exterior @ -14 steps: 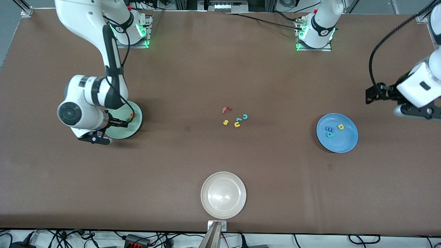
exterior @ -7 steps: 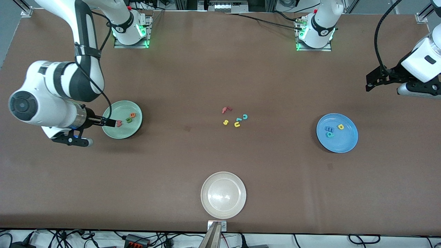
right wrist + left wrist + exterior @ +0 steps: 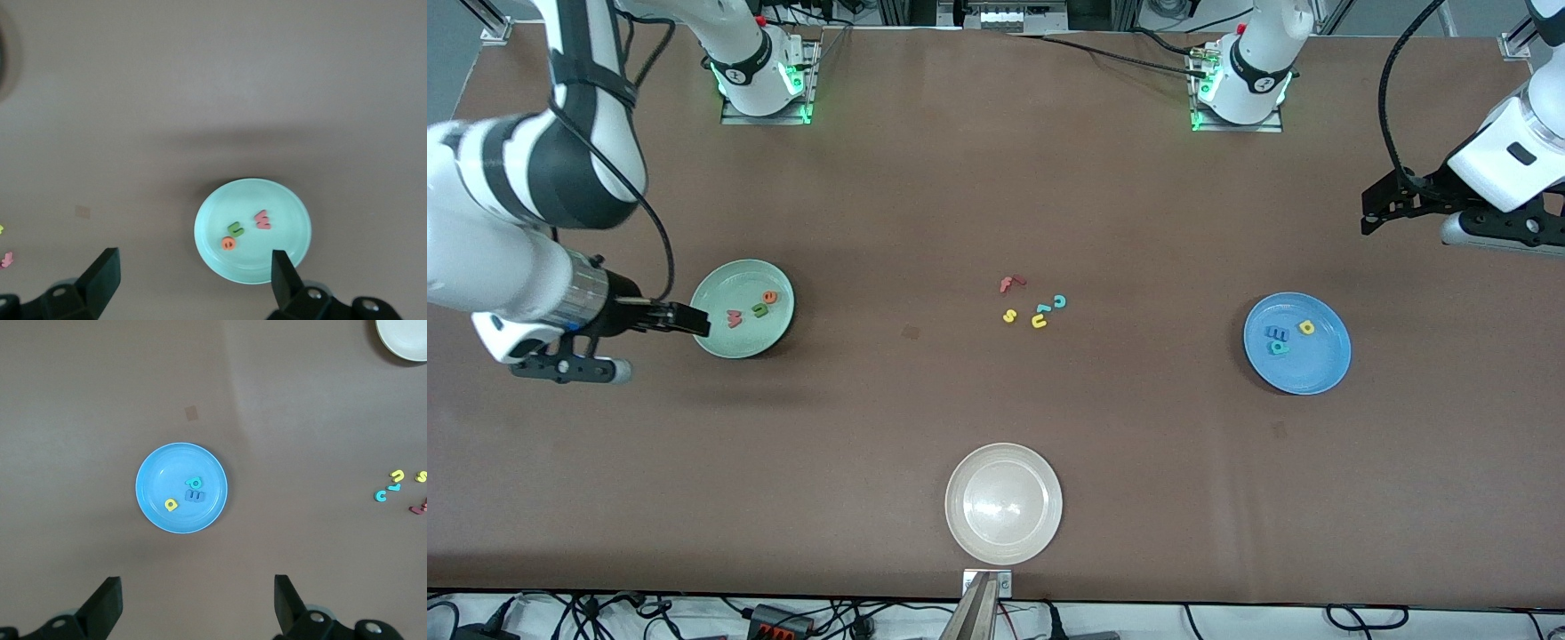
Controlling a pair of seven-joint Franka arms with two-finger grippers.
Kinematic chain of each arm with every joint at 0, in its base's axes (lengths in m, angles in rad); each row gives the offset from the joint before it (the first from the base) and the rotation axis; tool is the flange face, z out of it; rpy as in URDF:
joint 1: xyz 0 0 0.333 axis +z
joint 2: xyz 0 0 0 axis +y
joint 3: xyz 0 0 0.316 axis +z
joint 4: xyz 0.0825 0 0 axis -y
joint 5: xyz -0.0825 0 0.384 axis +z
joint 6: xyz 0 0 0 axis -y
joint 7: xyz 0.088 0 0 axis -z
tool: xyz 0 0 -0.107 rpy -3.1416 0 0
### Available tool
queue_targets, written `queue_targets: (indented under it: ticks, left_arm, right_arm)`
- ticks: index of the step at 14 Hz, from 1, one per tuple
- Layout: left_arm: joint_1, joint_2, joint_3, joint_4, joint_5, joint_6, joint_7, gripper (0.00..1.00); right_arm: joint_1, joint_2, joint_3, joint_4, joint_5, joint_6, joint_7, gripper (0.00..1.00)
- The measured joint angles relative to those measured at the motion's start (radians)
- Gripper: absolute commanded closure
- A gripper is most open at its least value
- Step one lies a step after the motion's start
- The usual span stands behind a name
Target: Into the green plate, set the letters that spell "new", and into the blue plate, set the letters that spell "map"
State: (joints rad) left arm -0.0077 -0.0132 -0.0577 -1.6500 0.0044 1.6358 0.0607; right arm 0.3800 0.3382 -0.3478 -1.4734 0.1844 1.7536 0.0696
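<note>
Bright, even overhead light — soft shadows, glare on the white plate [image 3: 1003,503].

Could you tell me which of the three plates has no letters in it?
The cream-white plate, the one nearest the front camera. The green plate and the blue plate each hold three foam letters.

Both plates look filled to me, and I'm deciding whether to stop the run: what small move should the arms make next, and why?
Probably just lift both arms clear and stop. The green plate holds the "w", "n" and "e"; the blue plate holds the "m", "a" and "p". The right gripper is open beside the green plate, the left gripper open and empty.
</note>
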Motion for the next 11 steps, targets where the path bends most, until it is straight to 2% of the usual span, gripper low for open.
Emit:
queue_targets:
  ticks: [2, 3, 7, 11]
  left_arm:
    - [-0.001, 0.0, 0.0, 0.0, 0.0, 0.0, 0.0, 0.0]
    - [-0.001, -0.001, 0.0, 0.001, 0.0, 0.0, 0.0, 0.0]
    - [-0.003, -0.003, -0.001, 0.001, 0.0, 0.0, 0.0, 0.0]
    - [-0.004, -0.003, -0.007, 0.002, 0.0, -0.006, 0.0, 0.0]
  right_arm:
    - [-0.166, -0.074, 0.153, 0.004, -0.09, -0.007, -0.008, 0.0]
    - [-0.231, -0.107, 0.199, 0.005, -0.115, -0.01, -0.014, 0.0]
    - [-0.387, -0.184, 0.248, 0.004, -0.13, -0.064, -0.111, 0.0]
    - [-0.404, -0.221, 0.268, 0.004, -0.167, -0.132, -0.128, 0.0]
